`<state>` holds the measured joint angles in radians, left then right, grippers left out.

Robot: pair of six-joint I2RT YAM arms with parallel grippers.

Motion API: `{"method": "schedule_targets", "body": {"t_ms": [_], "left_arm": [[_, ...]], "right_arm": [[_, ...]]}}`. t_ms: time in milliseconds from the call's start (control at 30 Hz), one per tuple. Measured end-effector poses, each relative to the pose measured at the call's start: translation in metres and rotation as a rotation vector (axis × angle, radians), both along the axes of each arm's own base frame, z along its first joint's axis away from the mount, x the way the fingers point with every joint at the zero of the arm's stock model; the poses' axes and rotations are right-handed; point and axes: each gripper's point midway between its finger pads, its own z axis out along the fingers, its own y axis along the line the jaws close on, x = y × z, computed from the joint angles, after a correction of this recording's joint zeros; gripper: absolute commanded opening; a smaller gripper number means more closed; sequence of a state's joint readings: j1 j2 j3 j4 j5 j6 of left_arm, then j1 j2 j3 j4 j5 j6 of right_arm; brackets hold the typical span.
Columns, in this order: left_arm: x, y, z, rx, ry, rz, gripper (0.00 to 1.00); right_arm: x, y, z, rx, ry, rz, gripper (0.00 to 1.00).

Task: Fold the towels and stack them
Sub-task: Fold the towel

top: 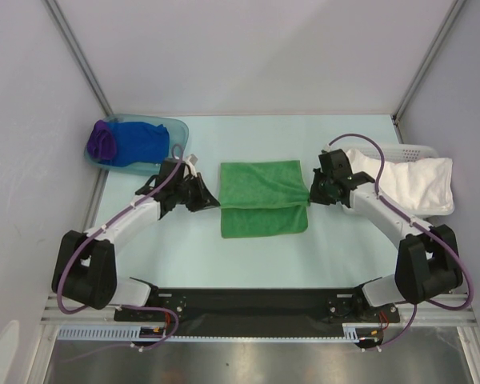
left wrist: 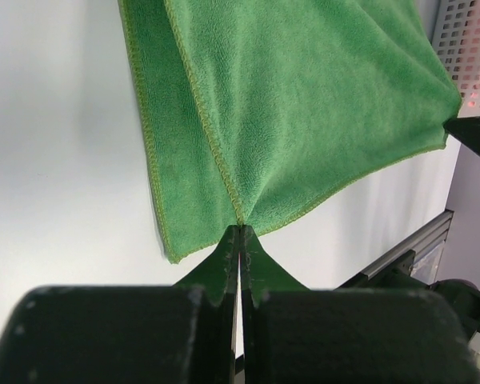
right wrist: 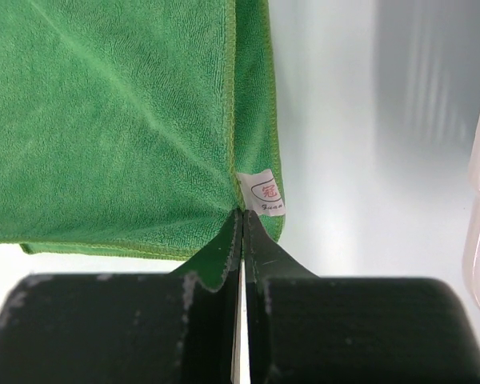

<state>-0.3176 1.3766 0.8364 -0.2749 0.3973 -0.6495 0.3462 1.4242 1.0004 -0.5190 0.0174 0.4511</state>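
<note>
Green towel point(top: 264, 200) lies mid-table, between the two arms, doubled over w/ a crease running L to R; the layer nearer the arm bases sticks out a bit past the top one; L gripper point(top: 216, 200) is at the towel's L edge, about level w/ the crease, jaws pressed together and clamped on the stitched hem, seen close in the wrist view point(left wrist: 240, 232), where the fabric point(left wrist: 304, 104) draws into taut creases toward the pinch point; R gripper point(top: 310, 194) is at the opposite edge, likewise shut on the towel's hem point(right wrist: 242, 214), pinching just below a small white label point(right wrist: 266, 194); cloth there point(right wrist: 104, 120) shows a diagonal crease; blue towel point(top: 140, 142) and purple towel point(top: 104, 140) sit bunched, unfolded, in the teal tub point(top: 180, 128) at the far L of the table point(top: 344, 144), purple on the L side, touching the blue; white basket point(top: 416, 150) at far R holds a white cloth point(top: 408, 180); R arm passes over it.
</note>
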Motion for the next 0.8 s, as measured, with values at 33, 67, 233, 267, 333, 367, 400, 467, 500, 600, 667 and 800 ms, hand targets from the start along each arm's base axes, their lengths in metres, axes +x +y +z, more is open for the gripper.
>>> {"method": "schedule_targets", "body": {"t_ms": [33,67,233,267,333,367,400,467,500,600,667,800], "left_arm": [[-0.001,0.000,0.000,0.000,0.000,0.000,0.00],[-0.002,0.001,-0.001,0.001,0.002,0.000,0.00],[-0.005,0.001,-0.004,-0.001,0.007,-0.002,0.00],[-0.007,0.002,-0.007,0.001,0.013,-0.002,0.00],[-0.011,0.003,-0.012,0.003,0.028,-0.004,0.00],[-0.013,0.003,-0.015,0.005,0.035,-0.004,0.00],[-0.015,0.003,-0.017,0.006,0.040,-0.005,0.00],[-0.017,0.004,-0.021,0.009,0.049,-0.004,0.00],[-0.019,0.005,-0.022,0.010,0.053,-0.005,0.00],[-0.022,0.006,-0.028,0.013,0.064,-0.005,0.00],[-0.025,0.005,-0.032,0.012,0.072,-0.007,0.00],[-0.034,0.002,-0.043,0.008,0.093,-0.026,0.00]], "right_arm": [[0.000,0.000,0.001,0.001,-0.002,-0.001,0.00],[0.000,-0.001,0.001,0.002,-0.003,-0.001,0.00],[-0.004,-0.001,-0.005,0.003,0.008,0.000,0.00],[-0.006,-0.002,-0.007,0.001,0.015,0.000,0.00],[-0.010,-0.004,-0.013,-0.003,0.030,-0.001,0.00],[-0.012,-0.004,-0.015,-0.005,0.036,-0.001,0.00],[-0.014,-0.005,-0.017,-0.006,0.042,-0.002,0.00],[-0.016,-0.004,-0.021,-0.001,0.051,0.002,0.00],[-0.017,-0.003,-0.022,0.003,0.054,0.004,0.00],[-0.021,-0.002,-0.028,0.012,0.066,0.008,0.00],[-0.024,-0.002,-0.032,0.016,0.075,0.009,0.00],[-0.030,-0.002,-0.041,0.023,0.092,0.008,0.00]]}}
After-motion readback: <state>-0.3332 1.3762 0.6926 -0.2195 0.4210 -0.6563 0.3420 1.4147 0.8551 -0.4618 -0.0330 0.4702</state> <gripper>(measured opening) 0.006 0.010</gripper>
